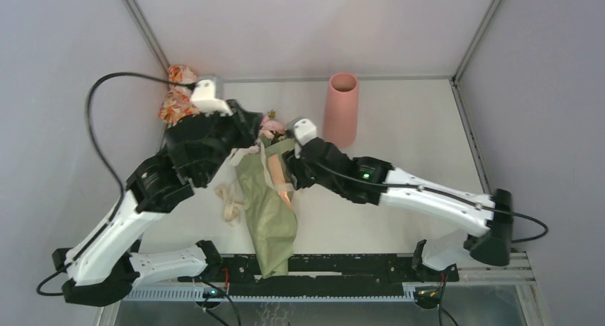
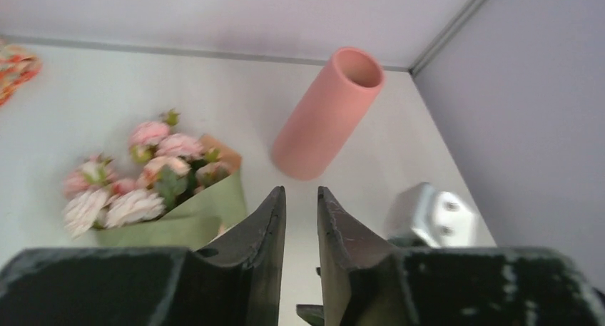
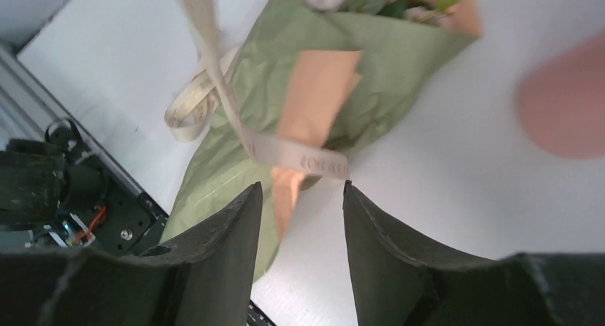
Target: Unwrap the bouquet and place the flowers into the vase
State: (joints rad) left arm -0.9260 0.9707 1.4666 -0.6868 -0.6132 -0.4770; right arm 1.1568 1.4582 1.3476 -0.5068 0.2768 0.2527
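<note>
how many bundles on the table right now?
2. The bouquet lies in the middle of the table; a small orange-and-white floral-patterned bundle sits at the far-left corner, possibly partly hidden.

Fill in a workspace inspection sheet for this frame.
Surface: white table.
Job's things: bouquet lying flat, paper still on; cream ribbon partly loose, one band across the paper; vase upright, no flowers in it.
Clutter: orange floral-patterned bundle at far left corner.
Pincers: left pincer slightly open, holding nothing; right pincer open above the ribbon band.
Cables: black cable looping beside left arm; second cable at right base.
Surroundings: grey enclosure walls.
</note>
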